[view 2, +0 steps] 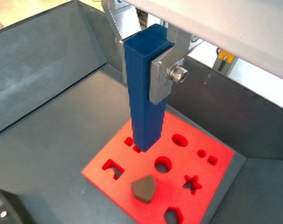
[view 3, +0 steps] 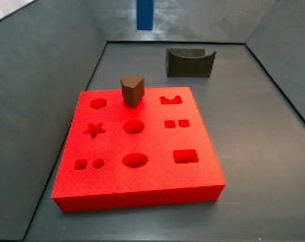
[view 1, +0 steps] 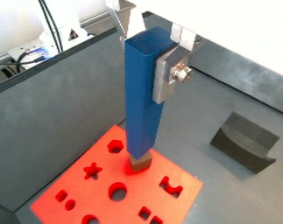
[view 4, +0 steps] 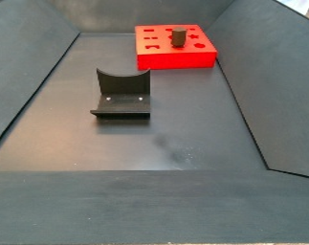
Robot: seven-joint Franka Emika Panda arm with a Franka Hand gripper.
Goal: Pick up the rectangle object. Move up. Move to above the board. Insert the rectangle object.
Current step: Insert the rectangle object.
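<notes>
My gripper (view 1: 152, 70) is shut on the rectangle object (view 1: 144, 96), a slim blue block that hangs upright from the fingers (view 1: 171, 75). Both wrist views show it (view 2: 147, 96), with the gripper (view 2: 155, 72) high above the board (view 1: 74, 188). The board is a thick red slab with shaped holes, seen in both wrist views (view 2: 114, 157) and both side views (view 3: 155, 180) (view 4: 202, 59). In a side view only the block's lower end (view 3: 144, 13) shows at the upper edge, well above the board. The gripper itself is out of both side views.
A brown five-sided peg (view 3: 130, 92) stands in a board hole, also seen in the wrist views (view 1: 140, 164) (view 2: 145, 187). The dark grey notched fixture (view 3: 189, 61) (view 4: 121, 94) stands on the floor apart from the board. Sloped grey walls (view 3: 42, 57) ring the floor.
</notes>
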